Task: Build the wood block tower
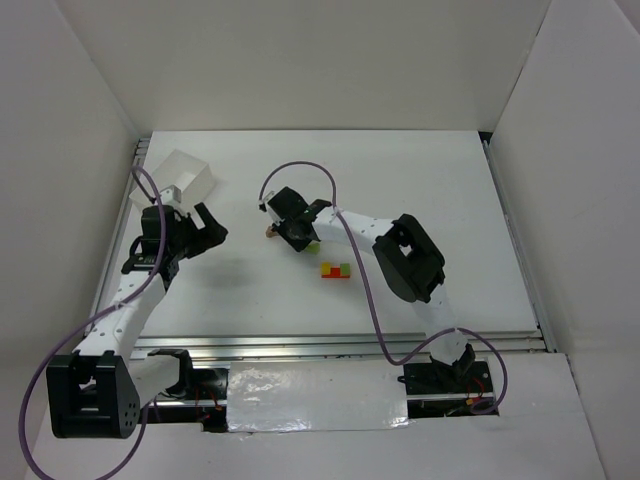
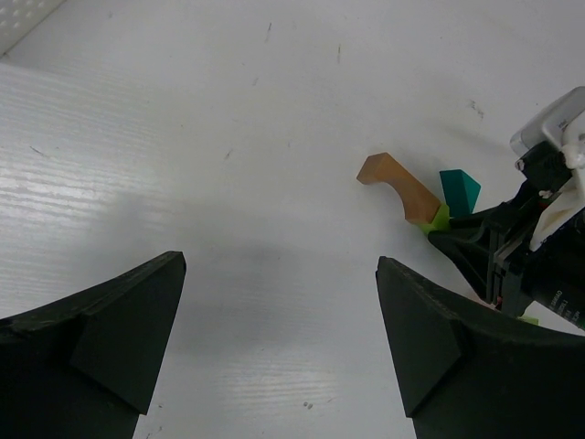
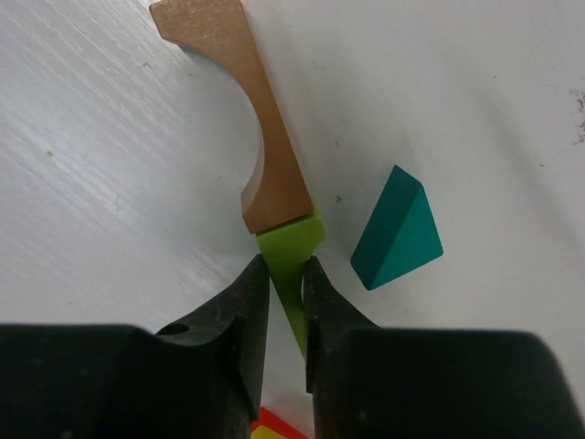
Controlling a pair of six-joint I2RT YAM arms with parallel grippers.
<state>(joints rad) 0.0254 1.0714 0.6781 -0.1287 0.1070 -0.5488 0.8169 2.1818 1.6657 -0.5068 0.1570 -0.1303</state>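
My right claw clamped the green block mid-frame by its thin end; it seemed to butt the arch, so lifting could knock that askew.

arch block abuts thin block | wedge just beside | small stack near

Your top view looks down over the whole surface; both wrist views hug it close, sharing the tan arch.
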